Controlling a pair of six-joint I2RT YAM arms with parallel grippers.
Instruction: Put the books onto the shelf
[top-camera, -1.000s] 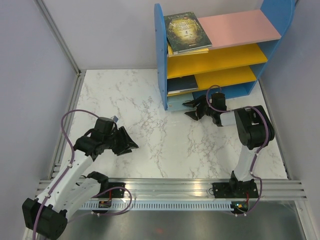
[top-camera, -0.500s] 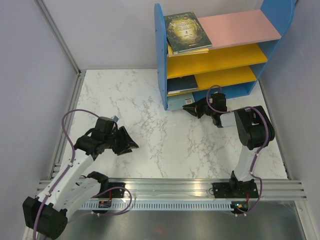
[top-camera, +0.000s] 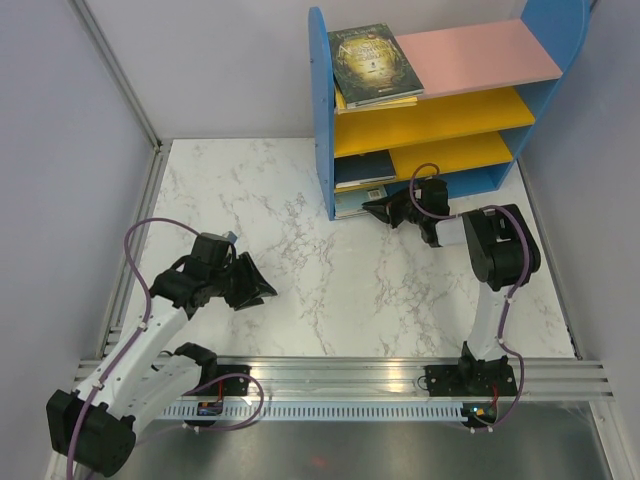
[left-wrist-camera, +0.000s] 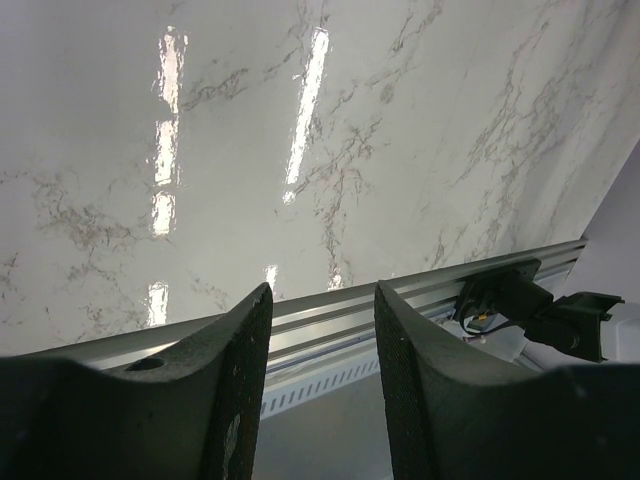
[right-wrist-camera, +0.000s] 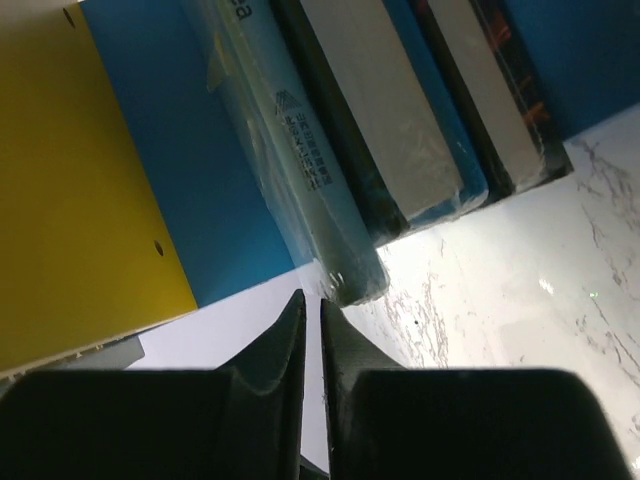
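Note:
The shelf (top-camera: 322, 110) stands at the back right. A dark green book (top-camera: 373, 62) lies on its pink top over a yellow one (top-camera: 385, 100). A navy book (top-camera: 362, 168) rests on a yellow board. A teal-blue book (top-camera: 355, 203) lies at the bottom, sticking out to the front. My right gripper (top-camera: 372, 209) is shut and empty, with its tips (right-wrist-camera: 311, 300) at the corner of the plastic-wrapped teal book (right-wrist-camera: 290, 150). Two more book edges (right-wrist-camera: 400, 150) show beside it. Over the table's left part my left gripper (top-camera: 262, 287) hangs open and empty (left-wrist-camera: 322, 295).
The marble table (top-camera: 280, 220) is bounded by a metal rail (top-camera: 350, 375) along the near edge and grey walls on the left and at the back. The shelf's blue panel (right-wrist-camera: 170, 130) and a yellow board (right-wrist-camera: 90, 190) fill the right wrist view.
My right gripper has shut its jaws and moved toward the shelf's bottom, up against the teal-blue book. The left arm has stayed put.

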